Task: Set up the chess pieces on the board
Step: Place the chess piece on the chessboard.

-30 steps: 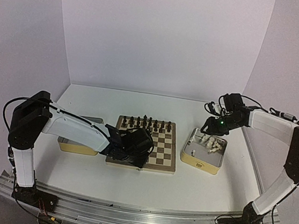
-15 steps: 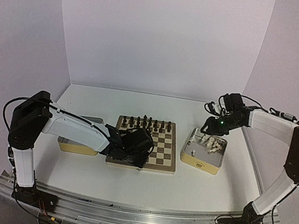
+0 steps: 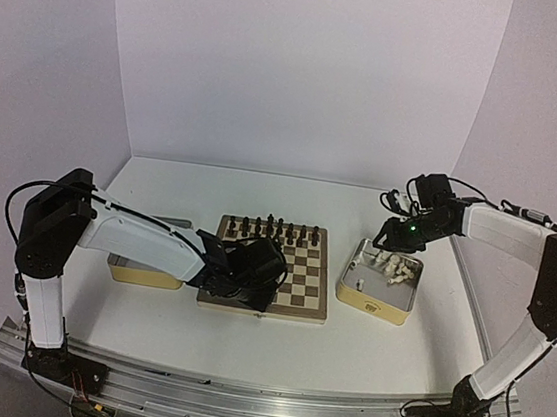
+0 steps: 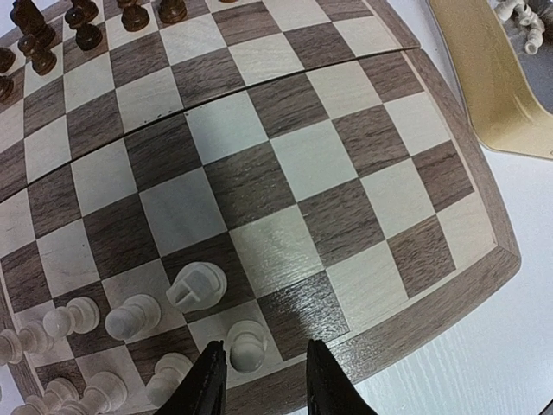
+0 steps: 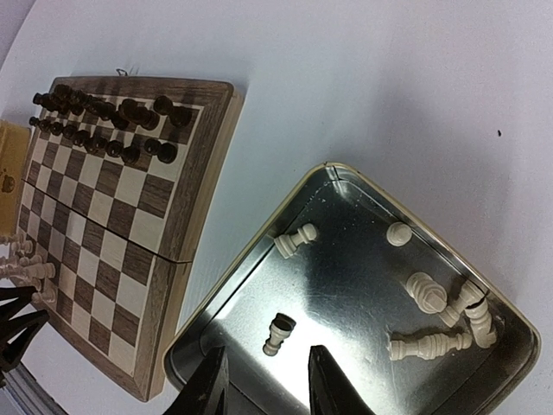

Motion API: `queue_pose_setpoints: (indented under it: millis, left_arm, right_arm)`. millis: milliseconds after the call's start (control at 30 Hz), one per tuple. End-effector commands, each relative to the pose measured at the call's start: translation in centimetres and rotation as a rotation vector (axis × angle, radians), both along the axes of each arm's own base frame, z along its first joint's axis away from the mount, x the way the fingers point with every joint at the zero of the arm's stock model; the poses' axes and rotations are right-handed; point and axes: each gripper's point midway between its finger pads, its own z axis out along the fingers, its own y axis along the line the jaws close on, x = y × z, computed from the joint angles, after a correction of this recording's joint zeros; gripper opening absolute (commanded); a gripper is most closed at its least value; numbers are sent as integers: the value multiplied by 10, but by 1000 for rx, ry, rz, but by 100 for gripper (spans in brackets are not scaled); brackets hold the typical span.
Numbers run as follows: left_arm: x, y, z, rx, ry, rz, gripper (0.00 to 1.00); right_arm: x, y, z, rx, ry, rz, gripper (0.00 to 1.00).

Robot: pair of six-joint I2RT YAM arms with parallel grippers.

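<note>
The right tin (image 5: 346, 285) is holding a few cream chess pieces (image 5: 428, 347) scattered on its metal floor, while the left tin (image 3: 135, 273) is sitting half hidden behind the left arm (image 3: 144, 239), contents unseen. The board (image 4: 285, 164) is lying between them on the worktop (image 3: 243, 340), its middle squares offering open room and dark pieces (image 3: 271, 230) lining the far ranks. The left claw (image 4: 261, 376) is hanging spread and empty over the board's near edge, one cream piece (image 4: 246, 344) standing just ahead of its fingertips, and the right claw (image 5: 259, 380) is hovering parted and empty above the right tin
</note>
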Motion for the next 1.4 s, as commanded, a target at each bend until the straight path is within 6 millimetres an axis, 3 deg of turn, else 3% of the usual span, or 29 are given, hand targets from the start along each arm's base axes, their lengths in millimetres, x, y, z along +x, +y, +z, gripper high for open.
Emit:
queue_pose_setpoints:
  millis: [0, 967, 1233, 1367]
  left_arm:
    - [7, -11, 18, -28, -35, 9, 32]
    - [13, -18, 53, -46, -71, 8, 40]
    - [9, -42, 61, -80, -42, -84, 36]
    - [10, -65, 81, -117, -36, -143, 35]
  right_arm:
    - [11, 5, 11, 24, -26, 14, 31]
    - [18, 10, 12, 33, -26, 20, 31]
    - [17, 10, 14, 39, -27, 20, 31]
    - [17, 10, 23, 48, -45, 15, 31]
